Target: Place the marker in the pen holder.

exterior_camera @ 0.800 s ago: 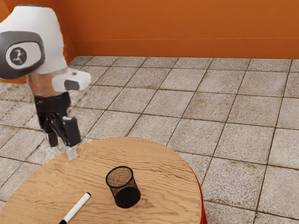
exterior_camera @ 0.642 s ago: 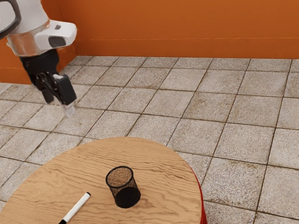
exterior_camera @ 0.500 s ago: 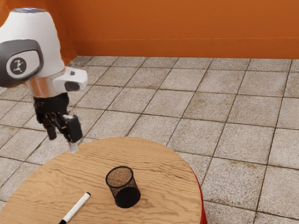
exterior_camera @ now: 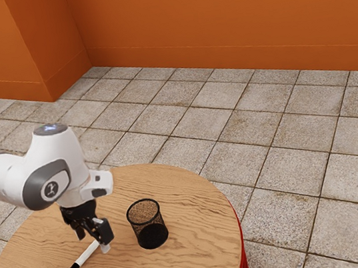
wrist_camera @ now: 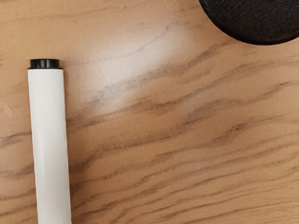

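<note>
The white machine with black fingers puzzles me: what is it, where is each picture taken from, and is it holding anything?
It is a robot arm, and its hand is a black two-finger gripper. The exterior view comes from a camera at the arm's side; the wrist view comes from one on its hand, facing the round wooden table. On that table lies a white marker with black ends, and beside it stands a black mesh pen holder. The fingers are apart, low by the marker, holding nothing.

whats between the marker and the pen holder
Bare wooden tabletop lies between the marker and the pen holder, as the wrist view shows; in the exterior view, the end effector partly hides the marker.
</note>
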Robot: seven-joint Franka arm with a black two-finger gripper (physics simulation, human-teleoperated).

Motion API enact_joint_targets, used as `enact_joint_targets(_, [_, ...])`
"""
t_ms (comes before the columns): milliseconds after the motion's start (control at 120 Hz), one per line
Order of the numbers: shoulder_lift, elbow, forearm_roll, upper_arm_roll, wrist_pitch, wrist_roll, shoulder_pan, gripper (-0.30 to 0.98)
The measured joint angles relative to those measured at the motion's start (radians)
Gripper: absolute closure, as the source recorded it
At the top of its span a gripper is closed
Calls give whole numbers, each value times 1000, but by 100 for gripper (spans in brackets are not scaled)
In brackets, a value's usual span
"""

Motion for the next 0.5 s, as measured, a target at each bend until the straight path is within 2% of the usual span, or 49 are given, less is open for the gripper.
enact_joint_targets(325, [50,-29,7,13,169,134,25,2])
enact_joint_targets(500, [53,-70,-63,18,193,178,43,2])
